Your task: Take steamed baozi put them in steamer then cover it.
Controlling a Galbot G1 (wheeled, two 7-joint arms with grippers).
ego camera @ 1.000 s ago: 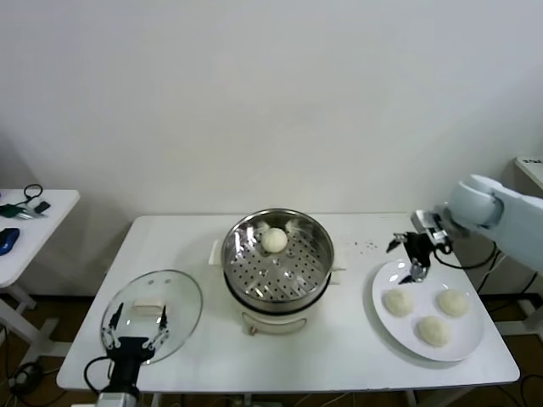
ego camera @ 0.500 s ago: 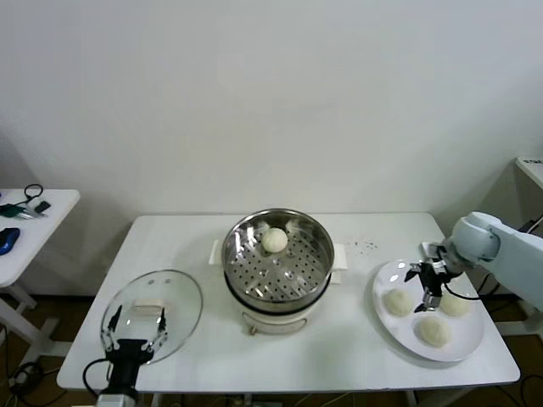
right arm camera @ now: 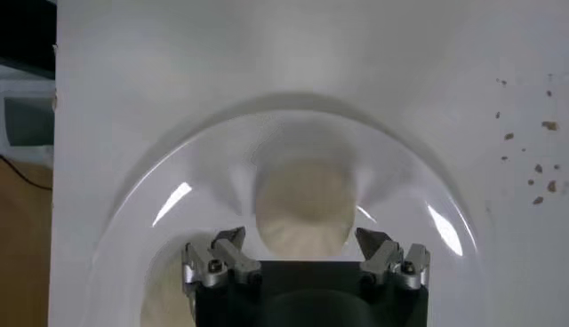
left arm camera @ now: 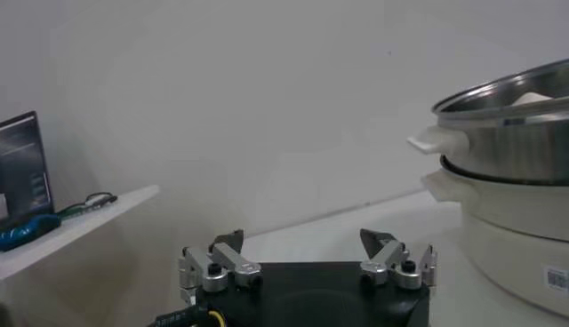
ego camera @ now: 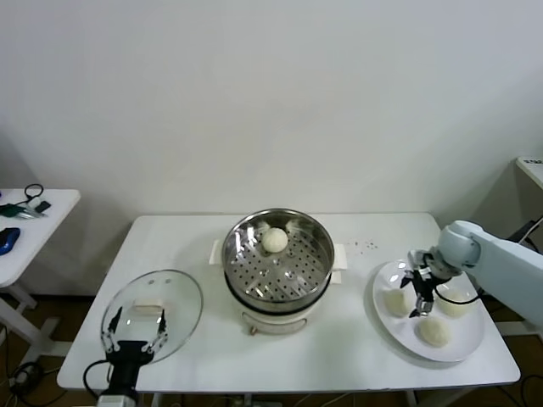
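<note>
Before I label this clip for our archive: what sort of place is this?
Probably a lab or test room staged as a kitchen: a steamer and a plate of baozi on a white table against a bare wall.

At the centre of the head view, the steamer (ego camera: pixel 277 259) is shiny silver steel with a dotted pattern of holes across its bottom, on a white base. One cream-white baozi (ego camera: pixel 274 240) lies in it. At lower right, three more cream-white buns sit on a white plate (ego camera: pixel 386 322). At lower left, the cover (ego camera: pixel 182 297) is clear glass with a white handle. The worktop (ego camera: pixel 178 237) is white, with small dark specks (ego camera: pixel 366 247) right of centre. The right pincer (ego camera: pixel 419 293) is black and silver.
</note>
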